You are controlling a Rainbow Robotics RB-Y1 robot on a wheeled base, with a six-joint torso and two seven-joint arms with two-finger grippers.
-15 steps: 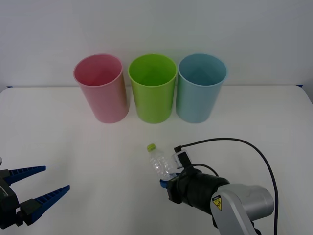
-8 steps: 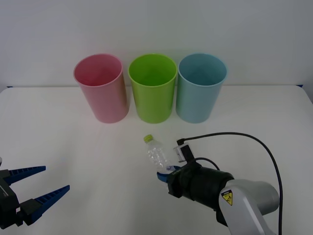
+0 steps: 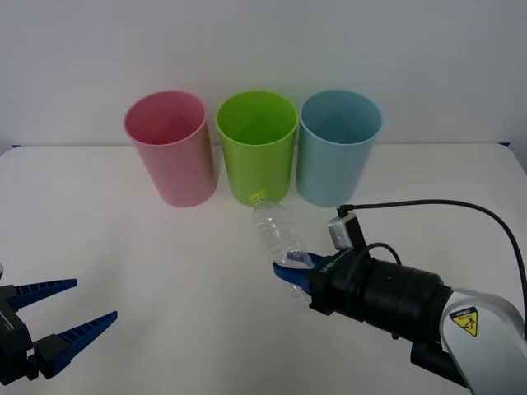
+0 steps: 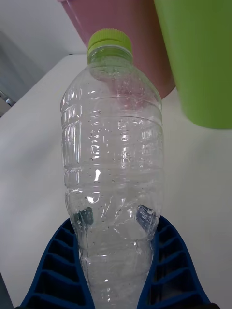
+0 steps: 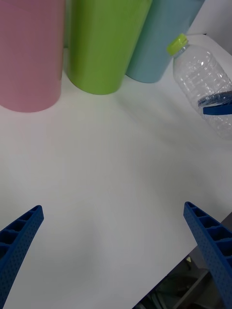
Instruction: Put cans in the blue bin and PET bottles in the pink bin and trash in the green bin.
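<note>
Right gripper (image 3: pixel 294 270), blue ribbed fingers clamped on the base of the clear PET bottle (image 3: pixel 277 233), held off the white table (image 3: pixel 148 255) with yellow-green cap (image 3: pixel 258 197) aimed at the green bin (image 3: pixel 256 148), flanked by pink bin (image 3: pixel 170 148) and blue bin (image 3: pixel 338 148); left gripper (image 3: pixel 70 313) parked, fingers spread.
</note>
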